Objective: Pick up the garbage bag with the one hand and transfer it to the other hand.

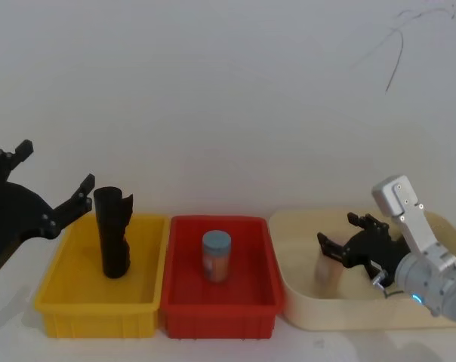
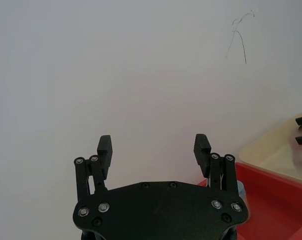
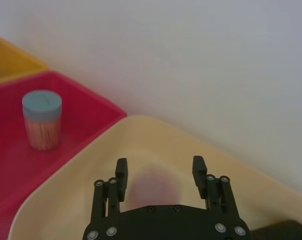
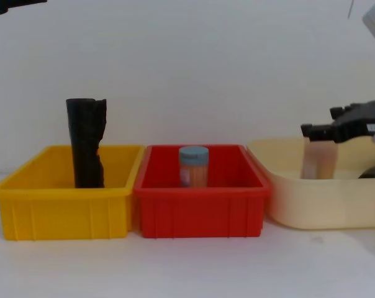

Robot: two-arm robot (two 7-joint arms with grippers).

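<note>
The garbage bag (image 1: 113, 230) (image 4: 86, 143) is a tall black wrinkled roll standing upright in the yellow bin (image 1: 66, 298) (image 4: 63, 211), rising well above its rim. My left gripper (image 1: 53, 167) (image 2: 153, 147) hangs open just left of the roll's top, well above its height, with nothing between its fingers. My right gripper (image 1: 352, 237) (image 3: 160, 170) (image 4: 324, 124), on the arm with a blue light, is open over the cream bin (image 1: 303, 302) (image 4: 287, 205). It hovers above a pink jar (image 1: 330, 271) (image 3: 153, 185) (image 4: 318, 161).
A red bin (image 1: 175, 302) (image 4: 200, 217) sits between the yellow and cream bins and holds a blue-lidded jar (image 1: 217, 256) (image 3: 42, 120) (image 4: 194, 166). A dark object (image 3: 286, 230) (image 4: 374, 171) lies in the cream bin by the right arm. A white wall stands close behind.
</note>
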